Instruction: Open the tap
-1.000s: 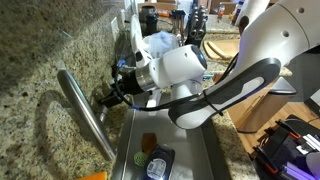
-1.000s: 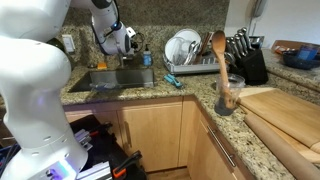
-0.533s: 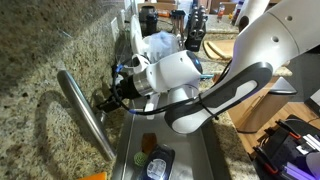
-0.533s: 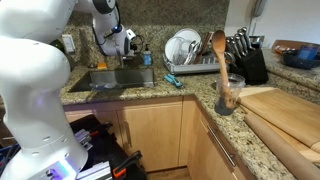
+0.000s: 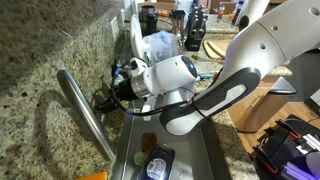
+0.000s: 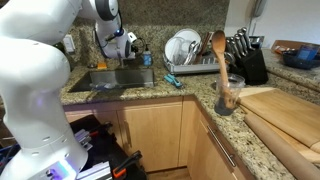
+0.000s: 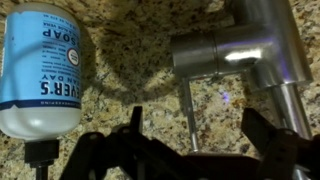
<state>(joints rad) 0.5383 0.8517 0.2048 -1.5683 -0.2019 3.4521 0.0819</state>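
Observation:
The tap is a brushed-steel faucet. Its long spout [image 5: 85, 115] runs over the sink in an exterior view. In the wrist view its steel base [image 7: 235, 48] stands on the granite, and a thin lever rod [image 7: 187, 112] reaches down from it. My gripper [image 7: 198, 140] is open, one dark finger on each side of the lever rod, not touching it. In an exterior view my gripper [image 5: 104, 98] sits right at the tap's base against the granite backsplash.
A blue-labelled soap bottle [image 7: 40, 70] stands close beside the tap. The sink [image 6: 120, 78] holds a sponge and a dark bottle [image 5: 158, 162]. Further along the counter are a dish rack [image 6: 190, 55], a knife block [image 6: 246, 58] and a utensil jar [image 6: 229, 95].
The arm's wrist and elbow have shifted a little toward the backsplash. The gripper stays at the tap's base, still open.

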